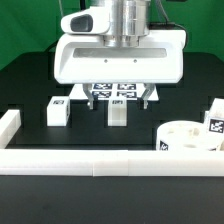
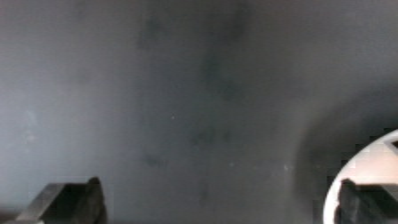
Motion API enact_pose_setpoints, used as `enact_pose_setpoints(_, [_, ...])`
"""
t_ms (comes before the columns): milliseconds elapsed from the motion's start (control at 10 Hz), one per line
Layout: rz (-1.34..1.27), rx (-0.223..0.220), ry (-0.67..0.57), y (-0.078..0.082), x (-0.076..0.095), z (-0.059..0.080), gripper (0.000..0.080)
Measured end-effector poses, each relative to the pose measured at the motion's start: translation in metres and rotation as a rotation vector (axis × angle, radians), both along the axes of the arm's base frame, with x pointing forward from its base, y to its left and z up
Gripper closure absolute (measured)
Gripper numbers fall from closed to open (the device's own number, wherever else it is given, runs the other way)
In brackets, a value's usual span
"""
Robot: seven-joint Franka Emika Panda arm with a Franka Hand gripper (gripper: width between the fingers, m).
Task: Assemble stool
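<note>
Tool (image 1: 126, 98) is seen released, fingers spread wide and nothing held. In the wrist view only bare dark surface (image 2: 178, 100) is shown between the fingertips (image 2: 71, 203), plus a white curved edge by one finger that cannot be identified. Seat (image 1: 188, 136) is lying flat on the surface at the exterior view's right, sockets up, none seen filled, so assembly is judged not yet begun. Middle leg (image 1: 118, 112) is standing upright low under the tool in the exterior view, in front of the marker board (image 1: 118, 89). As it is absent from the wrist view, it is judged not yet between the fingers. The step is judged to be an approach for a first pick. It would be done well if the tool were centred over the chosen part, the fingers lowered either side of two flat faces, and only then closed, so the leg is not tipped. Left leg (image 1: 57, 110) is standing well apart toward the exterior view's left. Right leg (image 1: 215, 125) is just beside the seat; contact cannot be told. Front rail (image 1: 110, 160) and side rail (image 1: 10, 125) border the area. Nothing is seen blocking the descent, though the marker board is close behind.
</note>
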State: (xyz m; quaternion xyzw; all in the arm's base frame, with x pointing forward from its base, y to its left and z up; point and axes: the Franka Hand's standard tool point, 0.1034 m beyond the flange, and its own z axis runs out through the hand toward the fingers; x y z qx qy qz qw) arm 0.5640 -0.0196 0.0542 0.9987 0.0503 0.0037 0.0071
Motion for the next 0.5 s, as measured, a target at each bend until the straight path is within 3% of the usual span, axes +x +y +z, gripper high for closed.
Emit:
enact_pose_setpoints(200, [-0.033, 0.014, 0.111, 0.001, -0.002, -0.001, 0.0150])
enact_pose_setpoints(400, [-0.126, -0.011, 0.268, -0.015, -0.014, -0.007, 0.0150])
enact_pose_setpoints(500, [-0.160, -0.027, 0.316, -0.016, -0.012, -0.007, 0.0150])
